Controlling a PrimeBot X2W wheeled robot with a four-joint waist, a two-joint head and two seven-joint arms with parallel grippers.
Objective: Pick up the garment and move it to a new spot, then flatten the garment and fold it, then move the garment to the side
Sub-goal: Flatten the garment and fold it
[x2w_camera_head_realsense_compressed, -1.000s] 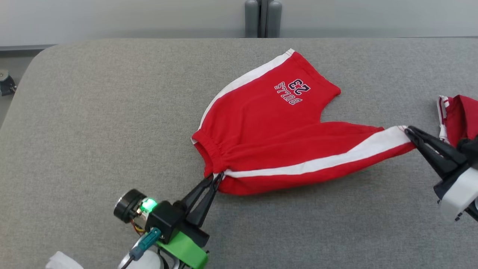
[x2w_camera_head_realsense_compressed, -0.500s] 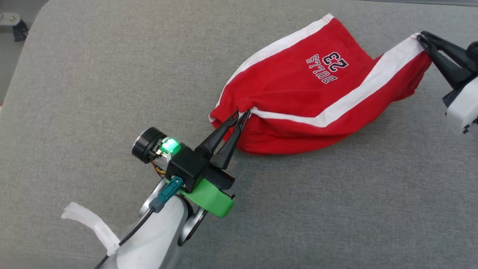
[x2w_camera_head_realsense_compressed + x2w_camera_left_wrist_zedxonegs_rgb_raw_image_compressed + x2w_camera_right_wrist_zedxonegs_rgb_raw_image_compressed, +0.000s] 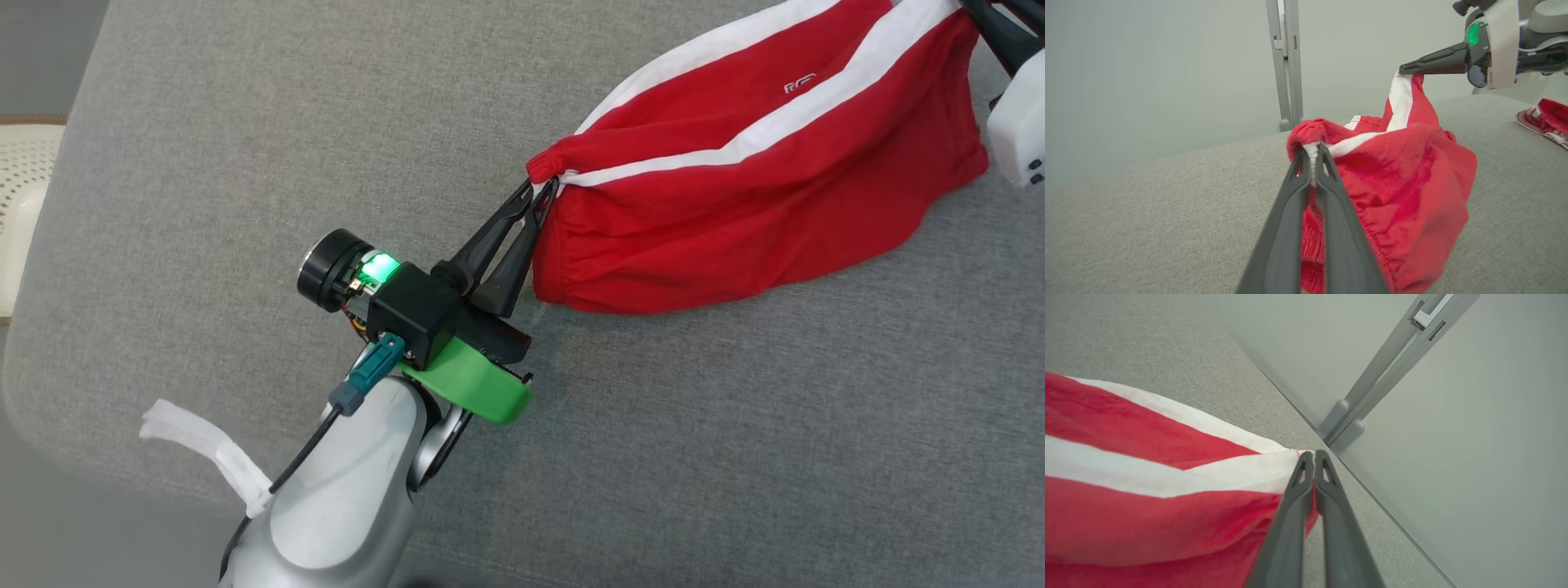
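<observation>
I have two claws, and both are clenched on one pair of red shorts. My left claw pinches the gathered, puckered elastic waistband just where a white side stripe ends. My right claw nips the hem corner at the far right, on the tip of a white stripe. The shorts are soft, fleecy knit, and they stretch in a long wedge between the two grips, up off the grey table at both held ends. The belly of cloth sags low towards the table on the near side, and I cannot tell how much of it rests there. I count two white stripes running lengthwise across the red. There is one small white mark on the cloth, creased so that I cannot read it. The table is covered in a felt-like woven grey fabric and has a rounded left corner. In the left wrist view, a second red and white garment lies crumpled on the table well to the right of the shorts. Against the pale wall at the far edge stand two slim grey uprights with rounded feet, side by side. One green light glows on my left wrist, and one strip of white tape sticks out from my silver left forearm.
</observation>
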